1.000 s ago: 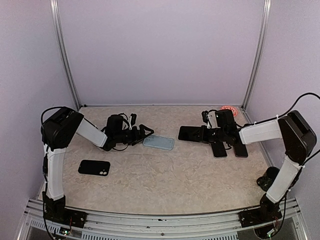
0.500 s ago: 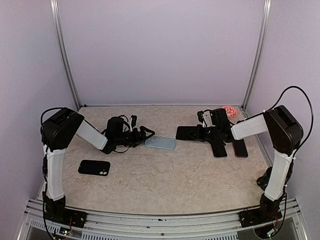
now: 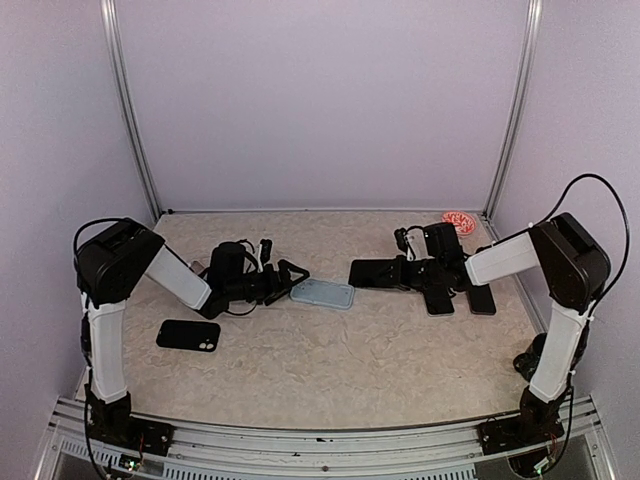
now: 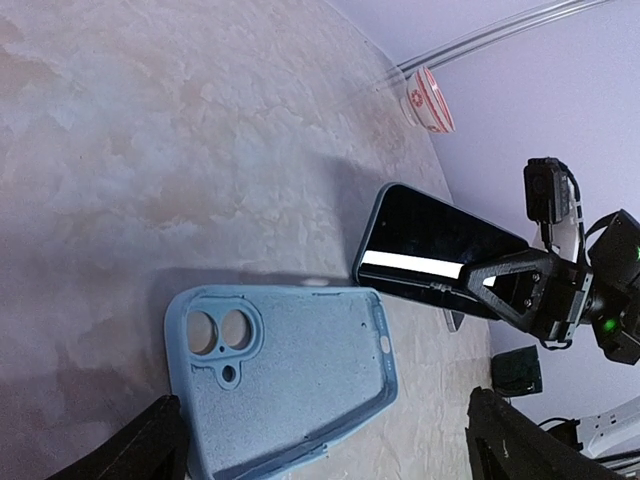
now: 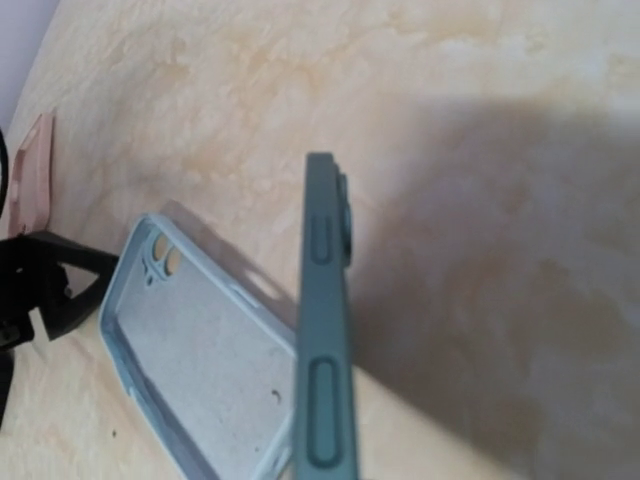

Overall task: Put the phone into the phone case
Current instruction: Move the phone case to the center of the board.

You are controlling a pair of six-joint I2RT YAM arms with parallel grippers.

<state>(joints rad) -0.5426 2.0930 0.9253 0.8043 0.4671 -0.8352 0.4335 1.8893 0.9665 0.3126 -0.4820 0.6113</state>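
Centrally, your left gripper [image 3: 292, 282] stands spread wide at the camera-hole end of the pale blue phone case [image 3: 322, 293], which lies hollow side up on the table [image 3: 330, 370]. Your right gripper [image 3: 405, 272] is pinched on the dark phone [image 3: 375, 272], near the case but apart from it.

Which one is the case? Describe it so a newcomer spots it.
On the table, look at the centre, just ahead of the open left gripper. The case lies flat there, hollow side up. It alone is pale blue; the phones are dark.
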